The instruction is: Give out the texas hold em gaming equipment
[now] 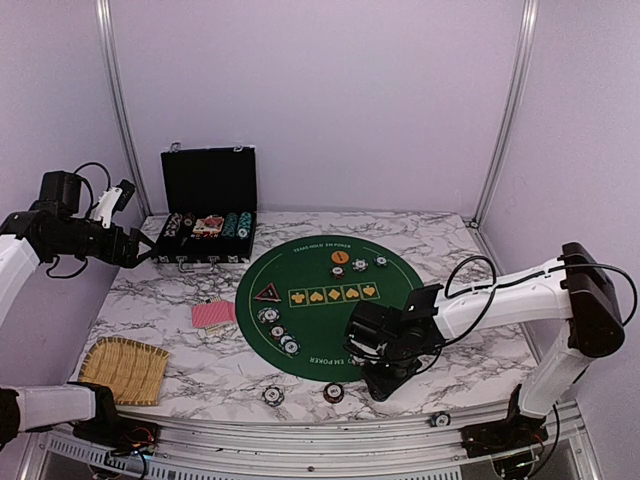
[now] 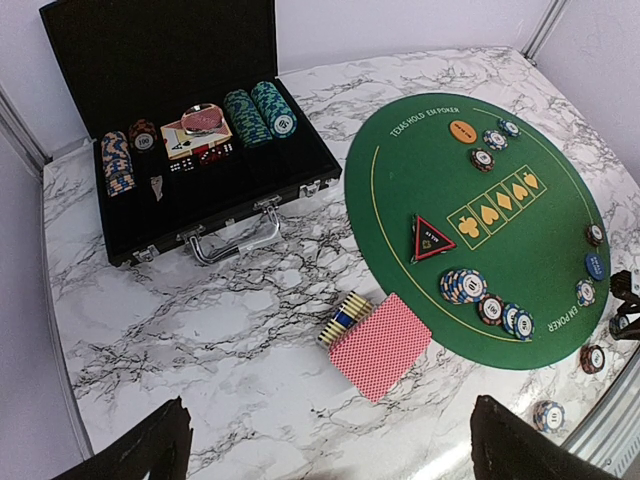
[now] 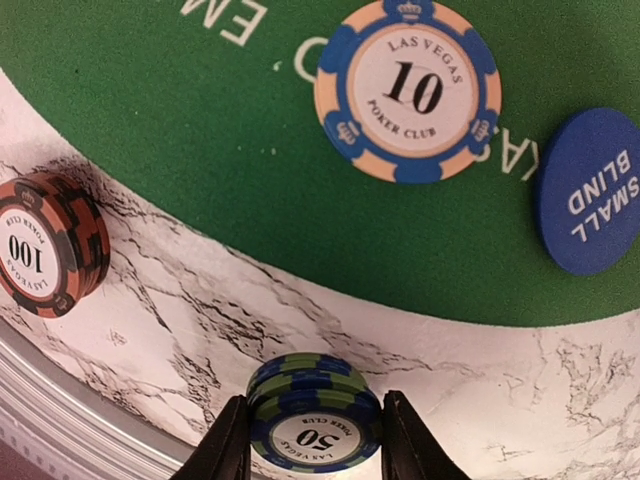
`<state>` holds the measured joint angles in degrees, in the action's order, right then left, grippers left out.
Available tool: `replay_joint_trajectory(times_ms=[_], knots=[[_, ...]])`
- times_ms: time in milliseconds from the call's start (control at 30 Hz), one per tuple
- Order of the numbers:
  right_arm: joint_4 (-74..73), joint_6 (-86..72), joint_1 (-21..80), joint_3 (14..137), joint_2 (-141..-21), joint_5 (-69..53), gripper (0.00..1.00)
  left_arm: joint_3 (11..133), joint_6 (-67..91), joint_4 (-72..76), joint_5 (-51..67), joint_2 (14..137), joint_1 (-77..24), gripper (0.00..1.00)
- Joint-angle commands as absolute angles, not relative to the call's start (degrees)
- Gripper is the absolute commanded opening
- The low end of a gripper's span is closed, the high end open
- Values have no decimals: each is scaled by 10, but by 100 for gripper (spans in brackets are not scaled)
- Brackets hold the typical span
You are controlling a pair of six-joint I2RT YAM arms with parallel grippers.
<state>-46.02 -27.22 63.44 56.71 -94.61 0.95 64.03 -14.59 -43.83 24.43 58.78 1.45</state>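
Right tool [image 3: 316, 445]: closed on the 50 chip stack [image 3: 312, 385], on the counter [image 3: 470, 380] just off the green felt [image 3: 200, 120].
100 chips [image 3: 45, 245]: nearby on counter.
Blue button [image 3: 590, 195]: on felt beside 10 chip [image 3: 408, 90].
Left tool [image 1: 143, 246]: wide open, empty, near black case [image 1: 210, 190].

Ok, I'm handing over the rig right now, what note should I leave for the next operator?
Left gripper: jaws open, empty, raised beside the chip case.
Right gripper: jaws flank the 50 chip stack on the marble tabletop; contact unclear.
Done: chip piles and marker buttons on the green felt.
Left: red-backed cards stacked beside the felt; spare chips in the case.
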Motion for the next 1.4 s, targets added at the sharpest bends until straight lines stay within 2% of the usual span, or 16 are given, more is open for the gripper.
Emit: replay_joint_trajectory(times_ms=[0,600,867,1100,1367], knots=[[-458,-273,631,573,-943,6,35,654,-151,-450,244,582,16,99],[-535,-252,605,645,-911,47,28,654,-152,-449,247,587,16,99],[-513,-197,485,690,-940,72,25,643,-168,-453,238,587,16,99],[-469,-159,394,738,-1010,71,24,638,-186,-465,227,591,17,99],[-431,-140,308,711,-1026,68,24,629,-202,-471,235,591,16,99]])
